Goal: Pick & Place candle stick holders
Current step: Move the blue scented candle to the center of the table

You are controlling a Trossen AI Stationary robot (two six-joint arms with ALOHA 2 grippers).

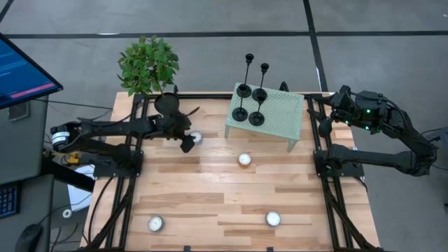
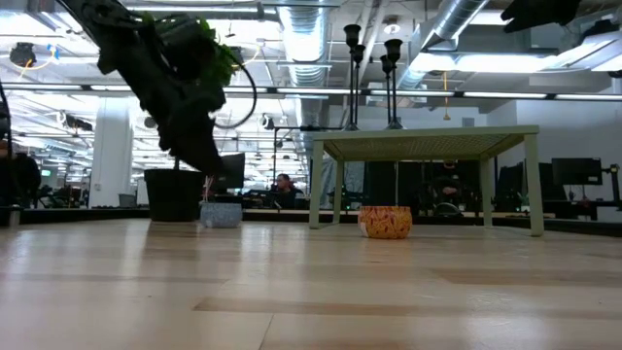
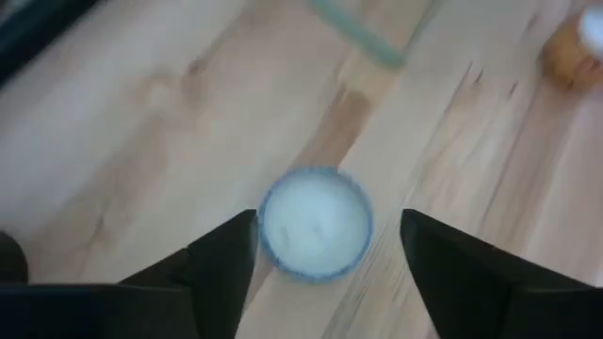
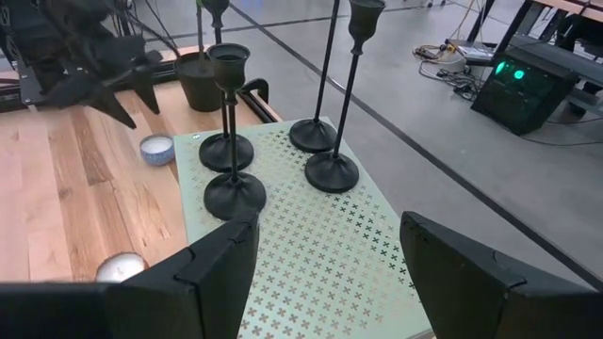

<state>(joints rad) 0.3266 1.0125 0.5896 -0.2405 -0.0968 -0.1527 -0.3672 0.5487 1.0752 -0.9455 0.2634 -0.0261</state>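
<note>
Wood table [image 1: 210, 189] | L tool [image 1: 189, 144] open over tealight [image 1: 197, 138], empty | R tool [image 4: 325, 273] open, empty

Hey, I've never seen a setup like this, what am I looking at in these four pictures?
Two robot arms work at a wooden table. One picture looks straight down, one looks level across the tabletop, and two come from cameras on the arms' wrists. Four black candlesticks stand on a small green stand. Tealights lie scattered on the wood, and a potted plant sits at the back. The left gripper hangs open over one tealight, holding nothing. The right gripper, also open and empty, waits beside the stand.
</note>
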